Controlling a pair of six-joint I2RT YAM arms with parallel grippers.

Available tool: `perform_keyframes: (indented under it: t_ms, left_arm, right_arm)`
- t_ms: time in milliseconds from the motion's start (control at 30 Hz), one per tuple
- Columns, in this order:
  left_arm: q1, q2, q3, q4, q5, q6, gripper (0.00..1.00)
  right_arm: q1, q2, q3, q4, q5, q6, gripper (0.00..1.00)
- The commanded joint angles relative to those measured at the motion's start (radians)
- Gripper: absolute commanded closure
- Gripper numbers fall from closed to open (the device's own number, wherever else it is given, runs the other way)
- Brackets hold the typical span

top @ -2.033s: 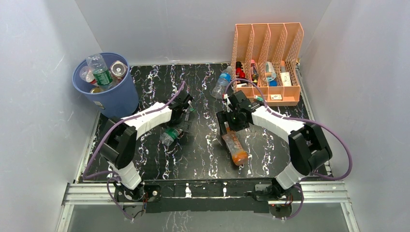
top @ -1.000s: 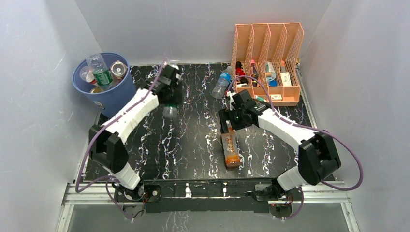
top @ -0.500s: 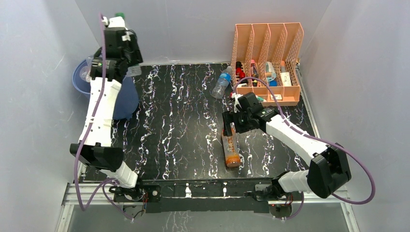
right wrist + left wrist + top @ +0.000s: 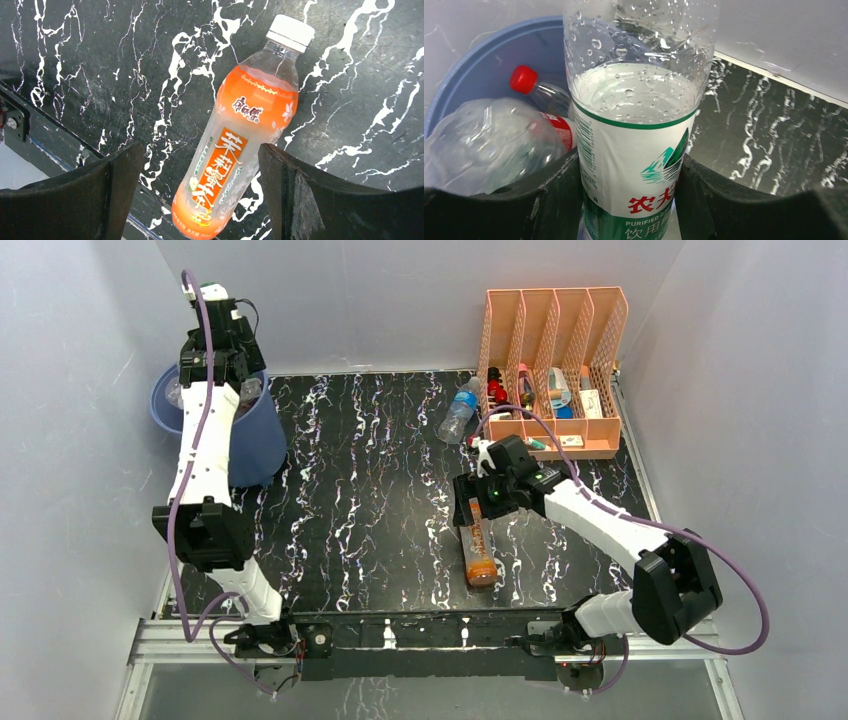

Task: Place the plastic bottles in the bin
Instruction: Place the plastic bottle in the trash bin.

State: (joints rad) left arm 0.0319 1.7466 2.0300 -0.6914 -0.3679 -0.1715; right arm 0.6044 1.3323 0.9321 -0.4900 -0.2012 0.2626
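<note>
My left gripper (image 4: pixel 238 388) is raised over the blue bin (image 4: pixel 262 445) and is shut on a clear bottle with a green and white label (image 4: pixel 634 125), held above the bin's rim (image 4: pixel 489 60). Inside the bin lie a clear bottle (image 4: pixel 479 140) and a red-capped bottle (image 4: pixel 536 97). My right gripper (image 4: pixel 470 512) is open just above an orange bottle with a white cap (image 4: pixel 240 140), which lies on the table (image 4: pixel 478 545). The bottle lies between the fingers (image 4: pixel 120 185), apart from them. A clear bottle with a blue label (image 4: pixel 459 410) lies next to the organizer.
A peach slotted file organizer (image 4: pixel 553 350) with small bottles and tubes stands at the back right. The black marbled table (image 4: pixel 370 500) has grey walls on three sides. A metal rail (image 4: pixel 430 635) runs along the near edge.
My left arm has lifted the green-labelled bottle off the table and swung it left and up over the bin. My right gripper has shifted slightly over the orange bottle, which turned a little.
</note>
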Motion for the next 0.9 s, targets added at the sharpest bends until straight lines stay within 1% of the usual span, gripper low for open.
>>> perform_keyframes:
  t_ms: [0, 233, 467, 600, 667, 867]
  left_arm:
    - [0.033, -0.06, -0.064, 0.054, -0.044, 0.002, 0.48]
    - [0.055, -0.193, -0.241, 0.143, -0.067, -0.006, 0.48]
    - [0.117, -0.224, -0.374, 0.198, -0.05, -0.018, 0.45]
    - [0.122, -0.21, -0.414, 0.207, -0.057, -0.035, 0.36]
    - [0.123, -0.203, -0.414, 0.205, -0.054, -0.044, 0.27]
    - [0.123, -0.177, -0.342, 0.157, -0.045, -0.058, 0.11]
  right_arm:
    - [0.016, 0.037, -0.019, 0.073, -0.04, -0.001, 0.04]
    - [0.049, 0.08, -0.013, 0.092, -0.043, 0.01, 0.04]
    - [0.095, 0.086, -0.003, 0.094, -0.03, 0.038, 0.04]
    - [0.117, 0.081, 0.017, 0.071, -0.006, 0.046, 0.04]
    - [0.125, 0.073, 0.026, 0.061, 0.001, 0.05, 0.04]
    - [0.131, 0.055, 0.054, 0.021, 0.025, 0.049, 0.04]
